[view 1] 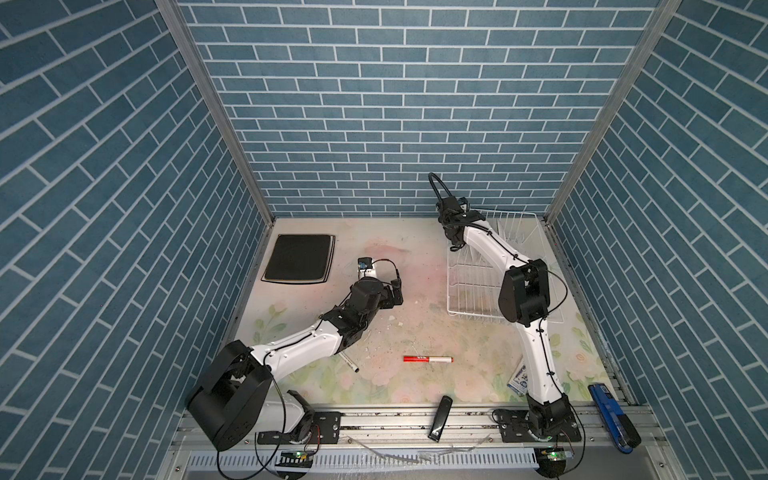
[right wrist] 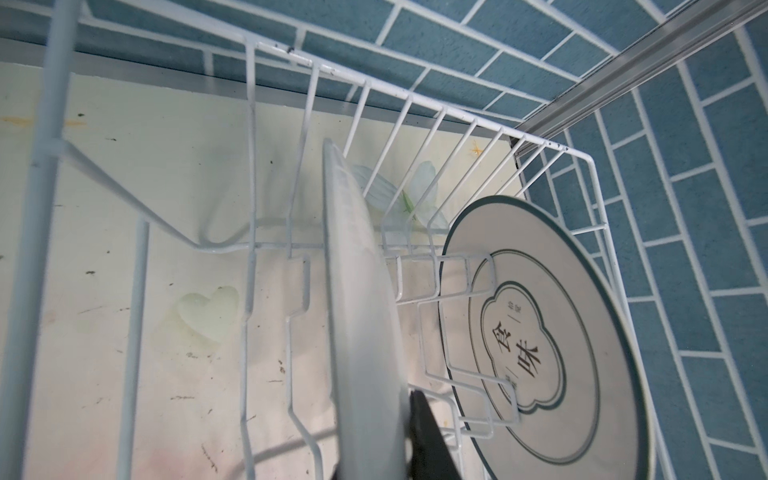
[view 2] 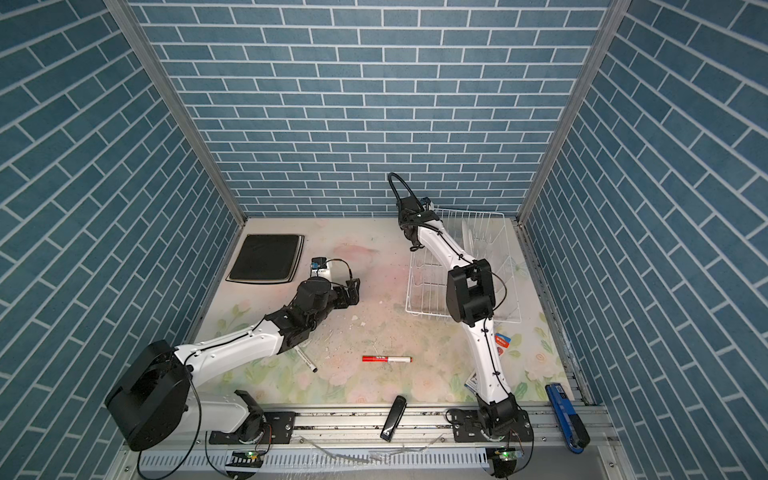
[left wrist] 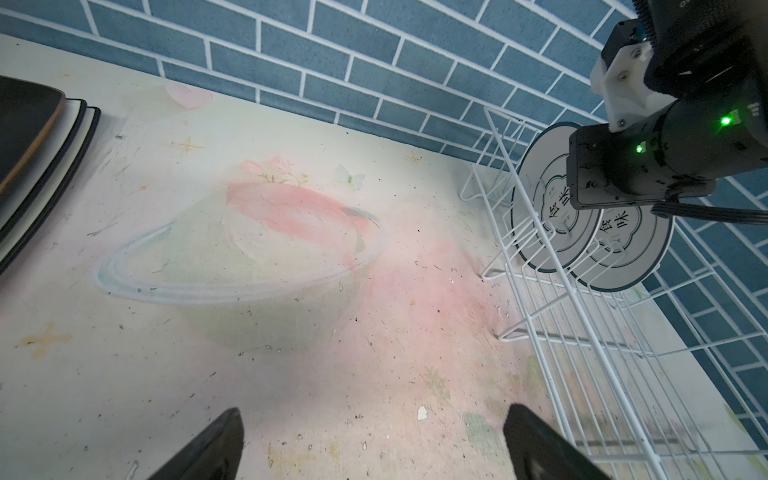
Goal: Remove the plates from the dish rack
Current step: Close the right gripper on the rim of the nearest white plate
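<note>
round plates (right wrist: 540,332): two, upright in rack (view 1: 473,286) | square plates (view 1: 299,257): stacked, black topmost

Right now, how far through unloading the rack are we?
Done: the stack of square plates, black on top, lies on the table apart from the dish rack. In hand: the right gripper is closed on the rim of the nearer round plate, upright in its slot. Remaining: that plate and the farther round plate. The left gripper hangs open, empty.

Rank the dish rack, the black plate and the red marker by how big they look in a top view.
1. dish rack, clearly the largest
2. black plate, well under the rack's spread
3. red marker, by far the smallest
</note>
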`<act>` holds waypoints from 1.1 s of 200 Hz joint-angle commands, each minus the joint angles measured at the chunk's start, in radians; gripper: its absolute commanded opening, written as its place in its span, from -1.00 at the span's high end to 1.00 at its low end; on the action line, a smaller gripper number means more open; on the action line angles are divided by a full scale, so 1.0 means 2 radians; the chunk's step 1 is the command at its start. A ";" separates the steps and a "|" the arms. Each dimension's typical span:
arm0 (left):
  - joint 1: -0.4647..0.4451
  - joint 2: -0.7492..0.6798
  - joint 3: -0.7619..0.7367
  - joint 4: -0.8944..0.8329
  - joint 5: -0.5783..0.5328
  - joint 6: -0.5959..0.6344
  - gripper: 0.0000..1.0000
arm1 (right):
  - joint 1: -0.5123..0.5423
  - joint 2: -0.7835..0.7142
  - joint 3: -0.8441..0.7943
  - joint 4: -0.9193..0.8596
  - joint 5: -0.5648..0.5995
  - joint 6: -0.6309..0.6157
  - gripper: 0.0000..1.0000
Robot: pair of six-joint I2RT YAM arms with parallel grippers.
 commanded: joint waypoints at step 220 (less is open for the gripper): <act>-0.003 -0.022 -0.016 -0.005 -0.016 -0.005 -0.99 | 0.002 0.000 -0.012 0.007 0.059 -0.003 1.00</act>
